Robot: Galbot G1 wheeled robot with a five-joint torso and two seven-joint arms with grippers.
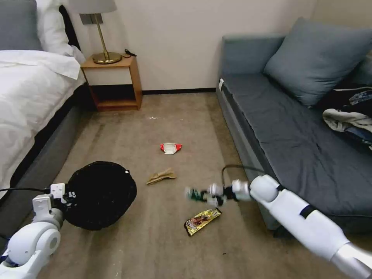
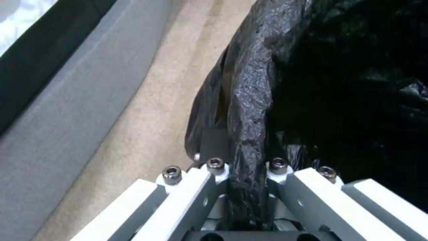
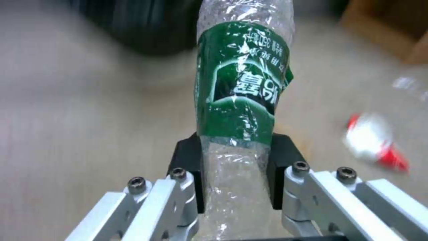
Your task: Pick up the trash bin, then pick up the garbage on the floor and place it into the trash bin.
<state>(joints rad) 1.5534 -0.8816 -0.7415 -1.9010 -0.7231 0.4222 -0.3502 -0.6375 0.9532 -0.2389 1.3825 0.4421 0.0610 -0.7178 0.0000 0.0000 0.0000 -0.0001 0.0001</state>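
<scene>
Beige carpet floor lies between bed and sofa. My right gripper grasps the bottle, long axis toward the trash bin, whose rim my left gripper pinches.

left tool clamped low; right tool clamped, outstretched.

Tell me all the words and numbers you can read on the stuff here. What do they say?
Bottle, held in the right gripper: the green label has large white Chinese characters and a small line with numbers, shown upside down; too warped to read for sure.
Snack wrapper on the floor: printing is there, too small to read.
Red-and-white packet: no readable text.
Trash bin, held by the left gripper: no text.
</scene>
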